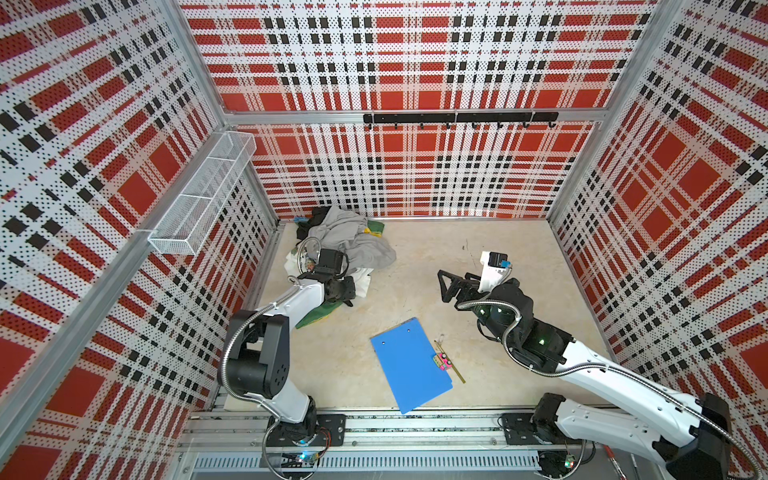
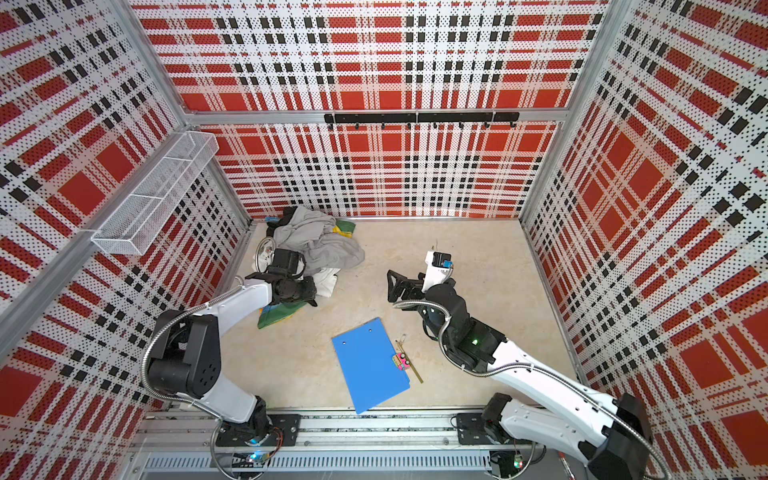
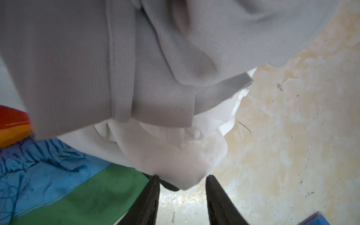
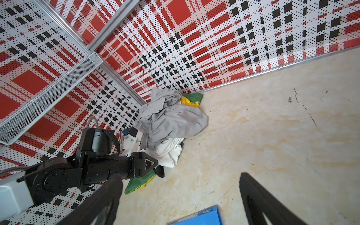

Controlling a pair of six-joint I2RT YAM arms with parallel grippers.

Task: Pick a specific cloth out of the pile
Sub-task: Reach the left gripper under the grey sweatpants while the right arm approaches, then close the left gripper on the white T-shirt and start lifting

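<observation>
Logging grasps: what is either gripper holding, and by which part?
Left gripper straddles a loose fold of the crumpled white cloth; grip unclear. Right gripper open, empty.

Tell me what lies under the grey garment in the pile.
A white cloth pokes out beneath the edge of the grey garment, with the left gripper astride its fold. Green-yellow fabric shows at the wall end. The rest of both is covered.

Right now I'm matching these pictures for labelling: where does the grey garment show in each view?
In a top view: grey garment at the far left corner.
In a top view: the same far left corner.
Left wrist: close up, draped over the white cloth ahead of the left gripper.
Right wrist: mid-picture, in the wall corner.
Shared landmark: the white cloth under its near edge.
</observation>
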